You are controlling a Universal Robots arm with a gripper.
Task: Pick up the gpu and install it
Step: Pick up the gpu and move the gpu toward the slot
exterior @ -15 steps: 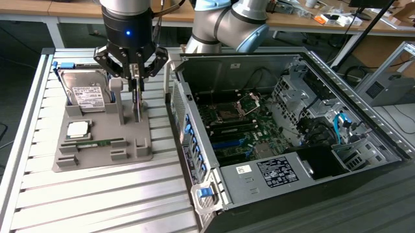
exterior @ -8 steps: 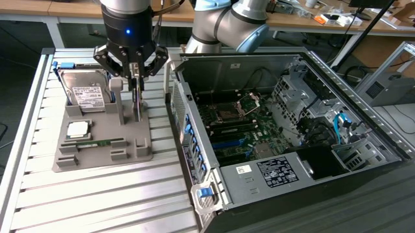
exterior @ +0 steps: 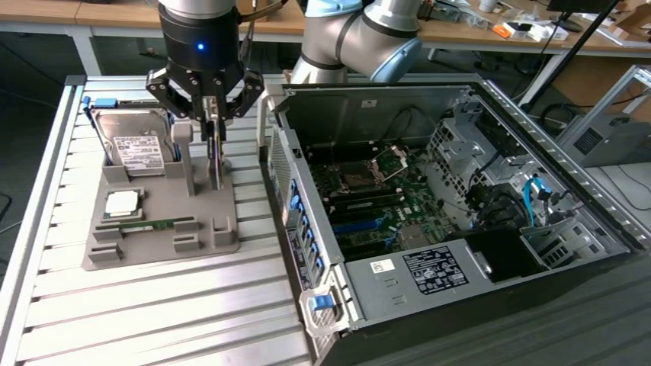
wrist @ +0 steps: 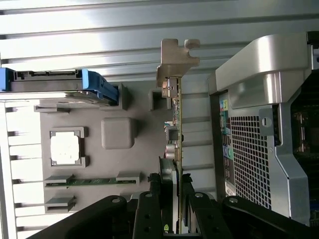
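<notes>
We are looking at the black multi-fingered claw [exterior: 210, 120] [wrist: 175, 193] hanging straight down over the grey moulded holder tray [exterior: 163, 236] [wrist: 144, 149], which is lying on the ribbed aluminium tabletop [exterior: 152, 305] [wrist: 99, 25]. The claw is pinching the gpu [exterior: 216, 160] [wrist: 175, 130], a thin dark green circuit card with a silver metal end bracket. Its fingers [wrist: 149, 209] are pressing on both flat faces of the card's upper edge. The gpu is standing upright on its long edge directly beneath the claw, on the side of the tray nearest the open black and silver computer case [exterior: 407, 99] [wrist: 259, 64]. We cannot tell whether its lower edge is sitting in the tray's slot or hanging just above it. Beside it on the tray, the boxy silver hard drive with a white label and blue frame [exterior: 137, 145] [wrist: 50, 82] is leaning upright. The square silver processor chip [exterior: 122, 202] [wrist: 65, 148] is lying flat, and the small narrow green memory stick [exterior: 148, 225] [wrist: 92, 181] is standing on its long edge.
</notes>
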